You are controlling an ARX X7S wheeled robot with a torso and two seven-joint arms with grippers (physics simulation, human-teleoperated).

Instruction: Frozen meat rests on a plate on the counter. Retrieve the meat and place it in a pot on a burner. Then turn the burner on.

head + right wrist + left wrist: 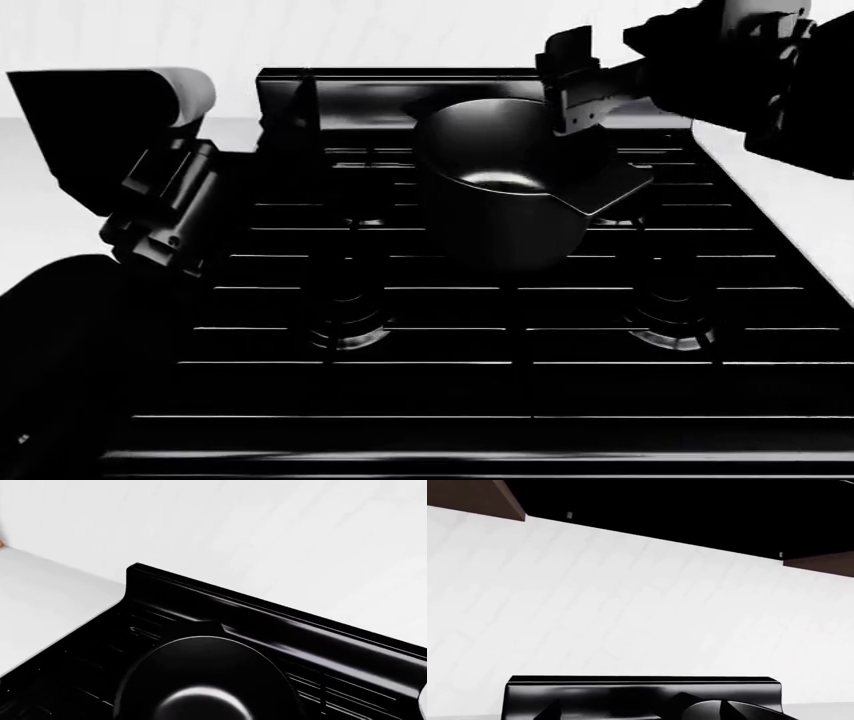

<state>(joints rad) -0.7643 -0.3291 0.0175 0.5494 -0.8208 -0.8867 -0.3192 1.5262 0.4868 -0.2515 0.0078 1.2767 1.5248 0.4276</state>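
Note:
The tall glossy black pot (505, 205) stands on the grates at the back middle of the stove, its flat tab handle (603, 190) pointing right. Its inside (203, 690) shows only dark metal with a gleam. My right gripper (574, 85) hangs open above the pot's right rim with nothing between its fingers. The left arm (160, 200) is held over the stove's left edge. My left gripper (640, 712) is open, its dark fingertips (552, 712) wide apart, facing the stove's back panel (640, 690). The meat and the plate are out of view.
White counter (40, 200) lies left of the black stove, and more counter (801, 200) lies to its right. Two front burners (350, 330) (674, 330) sit under the grates. A white tiled wall (267, 540) rises behind, with dark cabinets (694, 510) above.

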